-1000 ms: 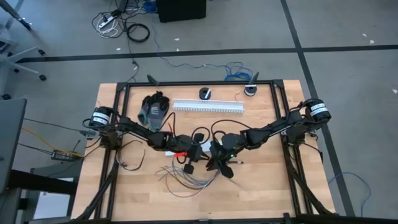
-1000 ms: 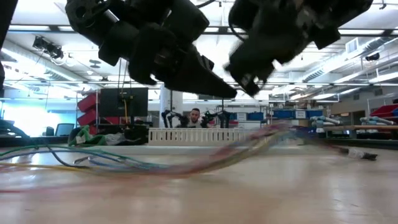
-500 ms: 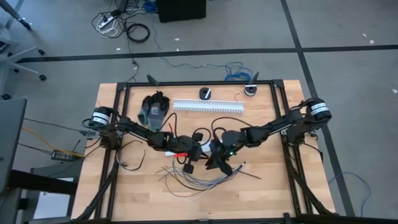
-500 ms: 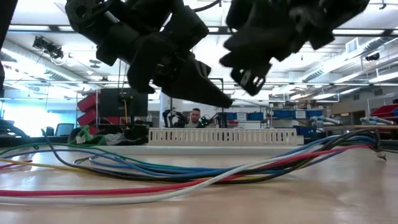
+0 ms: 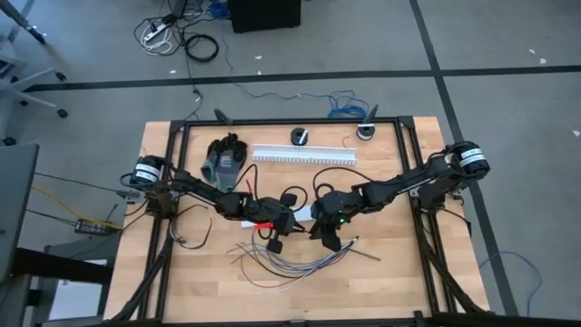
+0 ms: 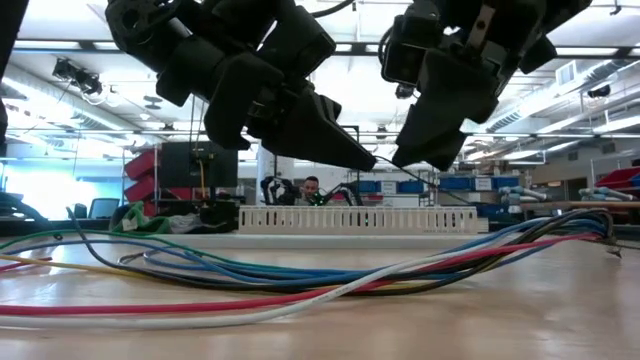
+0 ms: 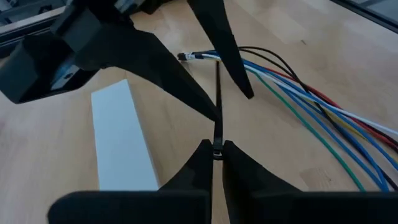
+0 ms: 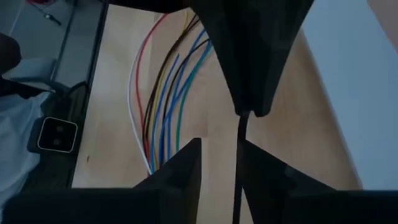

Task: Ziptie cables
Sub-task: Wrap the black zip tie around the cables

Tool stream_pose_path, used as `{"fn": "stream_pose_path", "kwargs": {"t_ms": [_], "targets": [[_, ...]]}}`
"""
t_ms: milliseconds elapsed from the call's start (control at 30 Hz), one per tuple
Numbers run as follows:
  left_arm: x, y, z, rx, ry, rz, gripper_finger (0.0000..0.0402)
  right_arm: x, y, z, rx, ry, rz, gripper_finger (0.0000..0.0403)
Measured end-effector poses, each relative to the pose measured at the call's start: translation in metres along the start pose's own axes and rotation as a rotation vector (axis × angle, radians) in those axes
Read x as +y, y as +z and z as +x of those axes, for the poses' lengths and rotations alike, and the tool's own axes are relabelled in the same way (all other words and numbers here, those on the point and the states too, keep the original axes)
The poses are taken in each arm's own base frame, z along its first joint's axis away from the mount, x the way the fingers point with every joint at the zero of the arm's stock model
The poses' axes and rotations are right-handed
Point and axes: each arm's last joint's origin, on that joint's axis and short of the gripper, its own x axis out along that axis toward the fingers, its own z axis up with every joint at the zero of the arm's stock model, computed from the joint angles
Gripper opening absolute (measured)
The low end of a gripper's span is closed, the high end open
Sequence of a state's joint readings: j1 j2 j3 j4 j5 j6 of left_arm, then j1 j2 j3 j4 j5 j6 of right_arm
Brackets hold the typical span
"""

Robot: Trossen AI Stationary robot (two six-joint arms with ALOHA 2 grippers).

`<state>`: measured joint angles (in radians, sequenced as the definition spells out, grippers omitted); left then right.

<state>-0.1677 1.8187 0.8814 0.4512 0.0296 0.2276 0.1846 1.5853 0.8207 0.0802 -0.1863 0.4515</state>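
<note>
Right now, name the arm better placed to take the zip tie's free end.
Right. The left gripper is shut on the zip tie, and the right gripper sits open around its free end, above the cables.

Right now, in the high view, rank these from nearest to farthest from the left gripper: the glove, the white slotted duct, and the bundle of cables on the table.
Measured from the left gripper, near the table's middle:
1. The cables, lying just below it toward the near edge.
2. The white slotted duct, along the far edge.
3. The glove, in the far left corner, though duct and glove are fairly close to call.
</note>
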Motion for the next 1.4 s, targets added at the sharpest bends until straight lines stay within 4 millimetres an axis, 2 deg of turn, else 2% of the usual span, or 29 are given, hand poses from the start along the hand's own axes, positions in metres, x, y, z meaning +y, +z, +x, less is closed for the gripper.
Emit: {"fn": "stream_pose_path", "kwargs": {"t_ms": [500, 767, 967, 1100, 1233, 1400], "targets": [[-0.0008, 0.0015, 0.0001, -0.016, -0.003, 0.004, 0.0005, -0.0017, 0.0007, -0.0003, -0.001, -0.004, -0.007, 0.0093], [-0.0003, 0.003, 0.0001, -0.031, 0.004, 0.006, 0.0005, -0.0012, 0.0006, -0.0003, 0.005, 0.011, -0.011, 0.0054], [-0.0003, 0.0031, 0.0001, -0.031, 0.005, 0.007, 0.0005, -0.0014, 0.0002, -0.0003, 0.009, 0.011, -0.049, 0.0007], [-0.0003, 0.0031, 0.0001, -0.032, 0.004, 0.012, 0.0005, -0.0012, -0.0001, -0.0003, 0.014, 0.018, -0.059, 0.0002], [-0.0004, 0.0032, 0.0001, -0.033, 0.0, 0.008, 0.0021, -0.0014, -0.0005, -0.0004, 0.019, 0.018, -0.058, 0.0001], [0.0003, 0.002, 0.0003, -0.017, 0.031, 0.001, 0.0074, -0.0025, -0.0048, -0.0004, 0.063, 0.007, -0.049, 0.0001]]}}
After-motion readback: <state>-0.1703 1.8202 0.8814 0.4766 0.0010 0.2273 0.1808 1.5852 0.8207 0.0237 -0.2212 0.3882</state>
